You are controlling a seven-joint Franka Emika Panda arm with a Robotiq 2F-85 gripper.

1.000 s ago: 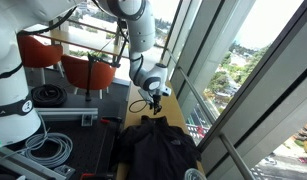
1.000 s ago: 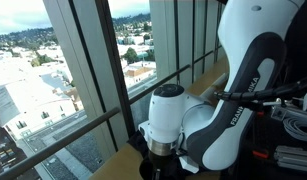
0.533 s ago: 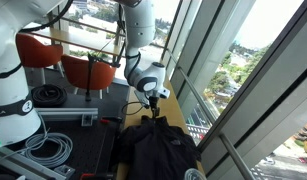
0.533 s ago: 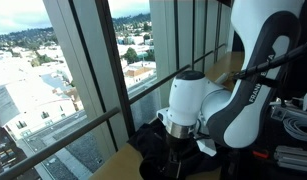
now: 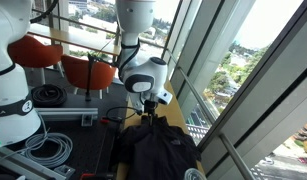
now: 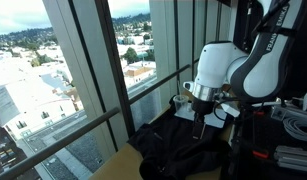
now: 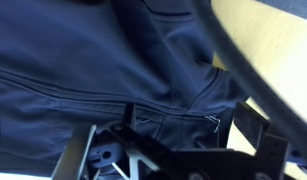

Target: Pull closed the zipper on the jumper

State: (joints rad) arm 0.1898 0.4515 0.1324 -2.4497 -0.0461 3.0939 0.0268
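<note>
A dark navy jumper [image 5: 153, 145] lies on the wooden table [image 5: 179, 118] beside the window; it also shows in an exterior view [image 6: 178, 150] and fills the wrist view [image 7: 83, 60]. My gripper [image 5: 147, 108] hangs just above its far end, pointing down, and appears in an exterior view [image 6: 200, 124] too. In the wrist view my gripper [image 7: 183, 128] is open, its fingers [image 7: 255, 130] set either side of the zipper seam. The small metal zipper pull [image 7: 212, 121] lies on the fabric between the jaws, close to the right finger, and nothing is gripped.
Window mullions and glass [image 6: 88, 70] run close along the table's edge. A black cable [image 7: 243, 70] crosses the wrist view. Orange chairs [image 5: 88, 70], coiled cables [image 5: 53, 145] and a white robot base [image 5: 13, 100] stand behind.
The arm has swung along the jumper and the wrist has turned; the gripper now sits higher, over the zipper pull. The jumper has not moved.
</note>
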